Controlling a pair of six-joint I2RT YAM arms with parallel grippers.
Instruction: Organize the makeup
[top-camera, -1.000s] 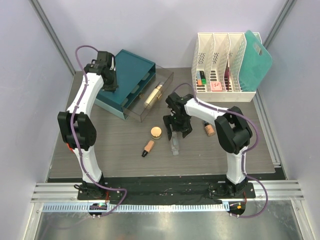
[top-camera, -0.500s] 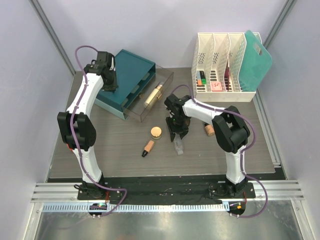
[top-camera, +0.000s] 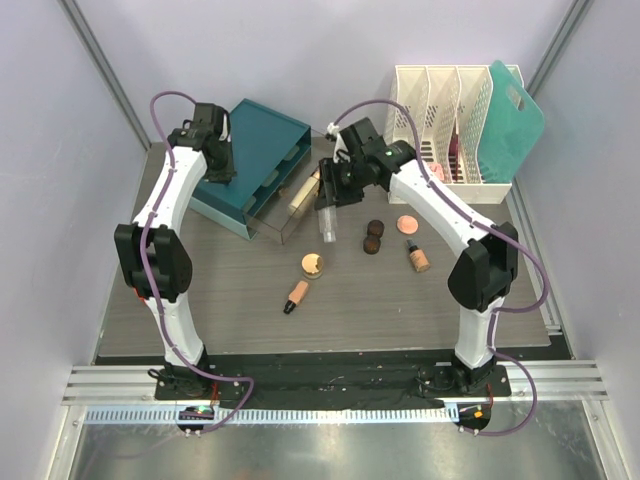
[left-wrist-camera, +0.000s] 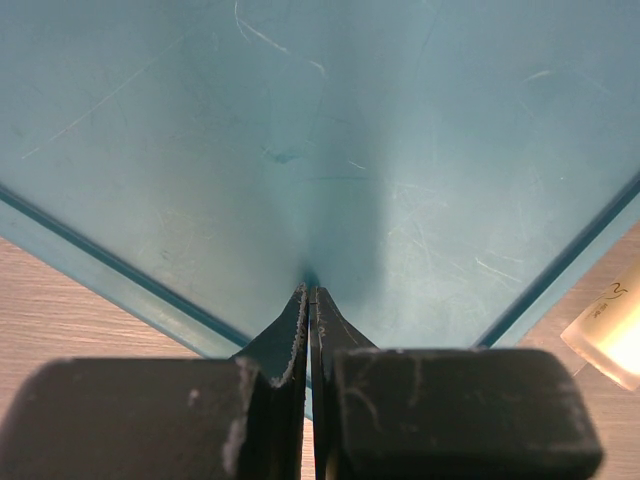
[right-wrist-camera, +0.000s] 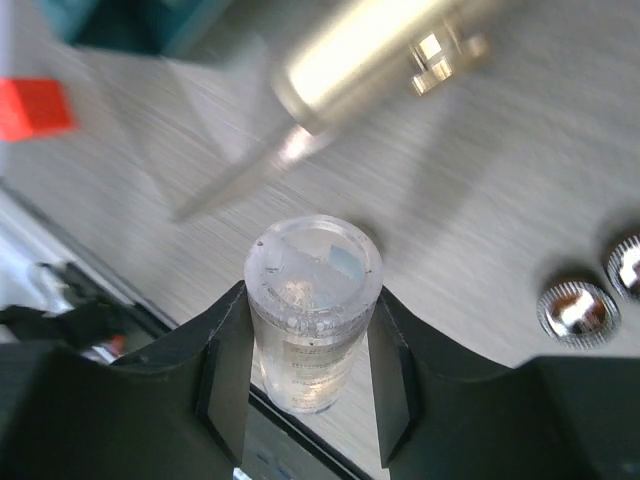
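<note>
1. Closest to the near edge of the surface lies a tan tube (top-camera: 295, 296), with its black cap toward that edge.
2. Just behind it is a peach compact (top-camera: 313, 264). To the right, a tan bottle (top-camera: 417, 258) lies on its side.
3. Farther back, two brown jars (top-camera: 371, 245) sit close together, with a pink compact (top-camera: 406, 222) just beside them on the right.
4. The right gripper (top-camera: 328, 203) pinches a clear bottle (right-wrist-camera: 312, 290) between both fingers, in the air at the front of the open drawer (top-camera: 268, 225). No print can be read on this bottle.
5. A beige bottle (top-camera: 303, 192) lies in the drawer, too blurred to read.
6. The left gripper (left-wrist-camera: 308, 292) has its fingers pressed together, with the tips on top of the teal box (top-camera: 262, 135) near the far left corner.
7. At the far right corner stands a white rack (top-camera: 425, 100) with a teal board (top-camera: 512, 115). The labels of the things inside it are too small to read.
</note>
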